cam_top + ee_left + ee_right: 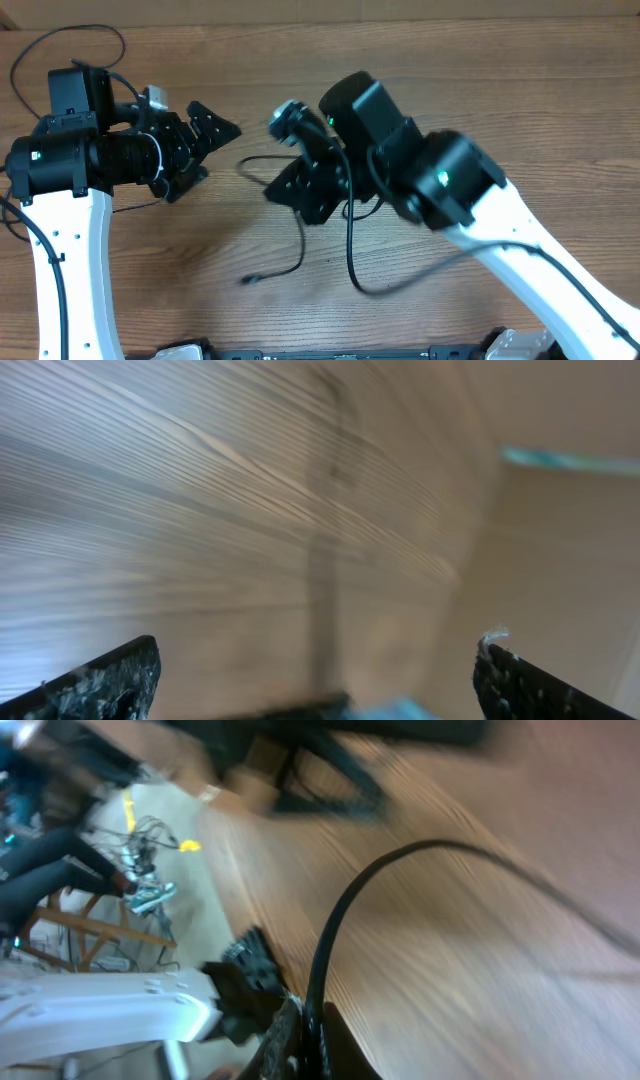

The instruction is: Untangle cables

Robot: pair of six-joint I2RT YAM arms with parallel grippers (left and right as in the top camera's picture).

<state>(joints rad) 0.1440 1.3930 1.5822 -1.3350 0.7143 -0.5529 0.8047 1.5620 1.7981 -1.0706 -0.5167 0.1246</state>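
A thin black cable [301, 240] hangs above the wooden table [200, 260] in the overhead view. It runs from near my right gripper [272, 188] down to a small plug end [247, 280]. A second black cord [352, 262] loops down and to the right, under my right arm. In the right wrist view my right gripper [312, 1038] is shut on a black cable [345, 910] that arcs up and away to the right. My left gripper [215, 150] is open and empty, left of the cable. The left wrist view shows its open jaws [320, 665] over blurred wood.
Another black cable [60, 40] loops at the back left. The table's front edge carries a black rail [330, 352]. My left arm [110, 1010] shows at the lower left of the right wrist view. Both wrist views are motion-blurred.
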